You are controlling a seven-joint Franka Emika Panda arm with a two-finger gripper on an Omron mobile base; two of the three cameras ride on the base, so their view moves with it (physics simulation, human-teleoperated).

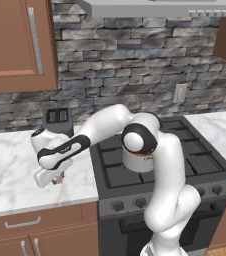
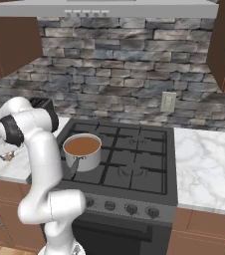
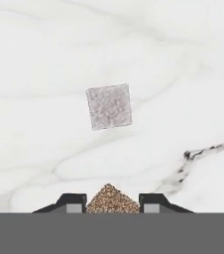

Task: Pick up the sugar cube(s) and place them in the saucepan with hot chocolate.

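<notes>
My gripper points straight down at the white marble counter. A brownish-orange sugar cube sits between the two dark fingertips, which touch it on both sides. A pale grey sugar cube lies on the marble a short way beyond, untouched. In the left base view the gripper is low over the counter left of the stove. The saucepan with hot chocolate stands on the stove's front left burner with brown liquid inside, and my arm partly hides the saucepan in the left base view.
A black two-slot toaster stands against the stone wall behind the gripper. The black gas stove is to the right of the counter, with more marble counter beyond it. Wooden cabinets hang above.
</notes>
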